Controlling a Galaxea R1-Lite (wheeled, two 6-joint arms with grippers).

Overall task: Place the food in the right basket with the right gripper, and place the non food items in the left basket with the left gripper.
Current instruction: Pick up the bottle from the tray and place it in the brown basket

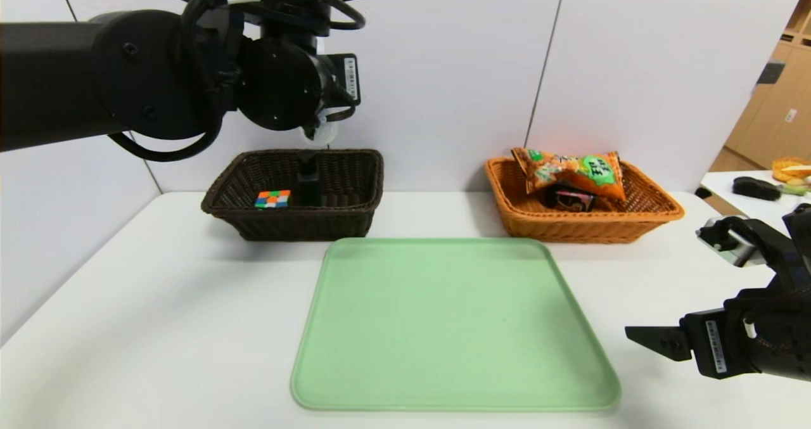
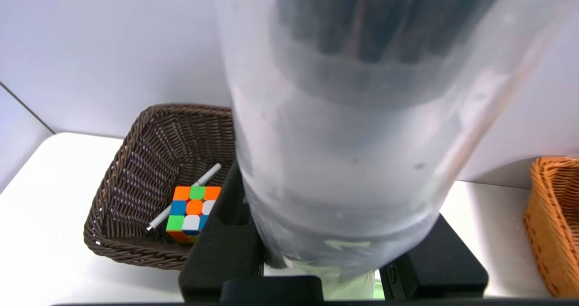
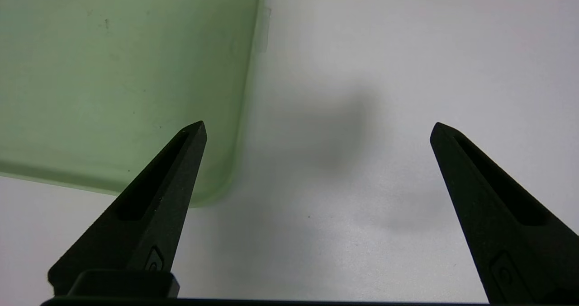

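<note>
My left gripper (image 1: 317, 79) hangs above the brown left basket (image 1: 355, 163) and is shut on a clear plastic cup (image 1: 320, 136). In the left wrist view the cup (image 2: 353, 138) fills the space between the black fingers (image 2: 221, 238). A colourful puzzle cube (image 1: 273, 199) and a white pen (image 2: 206, 177) lie in the brown basket (image 2: 113, 197). The orange right basket (image 1: 652, 207) holds an orange snack bag (image 1: 570, 170) and a dark packet (image 1: 570, 199). My right gripper (image 1: 662, 281) is open and empty, low over the table right of the tray.
A green tray (image 1: 443, 327) lies bare in the middle of the white table; its corner shows in the right wrist view (image 3: 113, 71). A side table with fruit and a dark object (image 1: 757, 188) stands at the far right. The wall is close behind both baskets.
</note>
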